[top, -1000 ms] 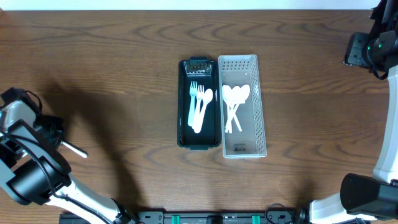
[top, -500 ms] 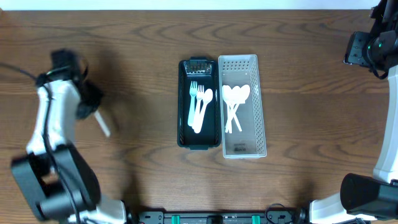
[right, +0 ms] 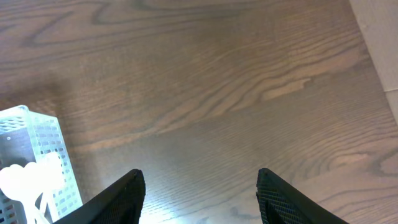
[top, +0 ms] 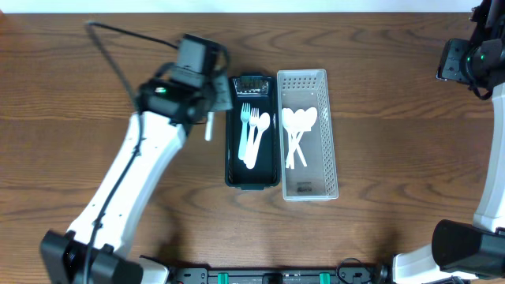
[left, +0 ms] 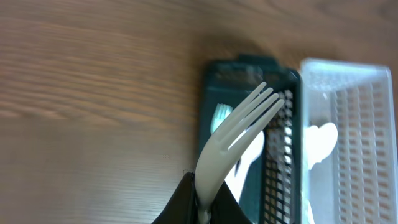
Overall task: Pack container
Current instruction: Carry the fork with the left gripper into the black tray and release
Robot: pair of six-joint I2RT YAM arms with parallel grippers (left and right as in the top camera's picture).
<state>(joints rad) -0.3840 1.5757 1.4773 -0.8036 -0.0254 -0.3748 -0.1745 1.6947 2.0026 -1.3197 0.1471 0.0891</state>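
Note:
My left gripper [left: 204, 208] is shut on the handle of a white plastic fork [left: 239, 124]. It holds the fork above the table, just left of the dark green tray [top: 233, 150]. In the overhead view the left gripper [top: 211, 109] and the held fork [top: 209, 128] sit by the tray's left wall. The tray holds white and pale blue forks [top: 251, 134]. The clear slotted basket [top: 330, 158] next to it on the right holds white spoons [top: 297, 126]. My right gripper [right: 202, 193] is open and empty, over bare table at the far right.
Tray and basket stand side by side at the table's centre and both show in the left wrist view, tray [left: 249, 68] and basket [left: 354, 99]. The basket's corner [right: 37, 143] shows at the left of the right wrist view. The right arm [top: 473, 59] is at the far right edge.
My left arm has swung from the table's far left to the tray's left side, carrying the fork. The right arm has not moved.

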